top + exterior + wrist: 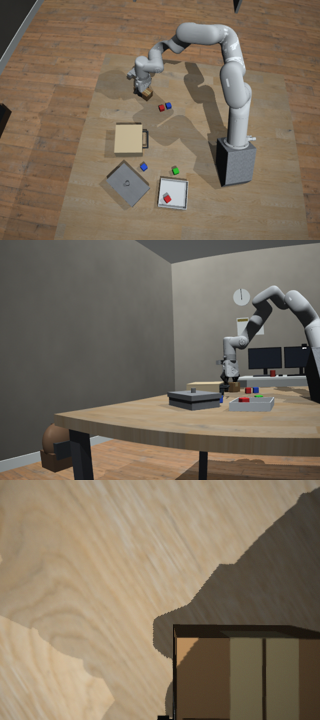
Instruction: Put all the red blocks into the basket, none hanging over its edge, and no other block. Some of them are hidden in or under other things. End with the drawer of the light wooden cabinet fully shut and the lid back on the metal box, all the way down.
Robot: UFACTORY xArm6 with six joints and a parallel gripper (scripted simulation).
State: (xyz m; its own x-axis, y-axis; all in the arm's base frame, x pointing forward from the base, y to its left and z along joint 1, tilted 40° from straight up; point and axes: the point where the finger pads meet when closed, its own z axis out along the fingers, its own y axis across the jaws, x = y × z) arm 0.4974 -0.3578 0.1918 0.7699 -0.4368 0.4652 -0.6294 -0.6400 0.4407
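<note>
Two red blocks show; one red block (167,198) lies inside the white basket (186,193), near its corner, wholly within the rim; the second red block (161,107) rests on the table (206,219) well beyond the basket, on the far side from the camera in the exterior view, touching or just beside a blue block (168,105); a green block (175,170) sits just outside the basket's rim; another blue block (143,167) lies near the basket, between the metal box (136,192) and the light wooden cabinet (128,139); the metal box stands beside the basket with its lid (201,395) seated on top, knob (126,182) upward; the cabinet stands farther off, past the metal box, its dark handle (147,139) close against its front; farthest from the basket, the gripper (140,91) points downward with its fingers closed partway on the sides of a small cardboard box (147,94), gripping it; the wrist view shows this box's taped top at lower right; whether it touches the table cannot be told; the arm's grey pedestal (235,165) stands to the basket's other side.
</note>
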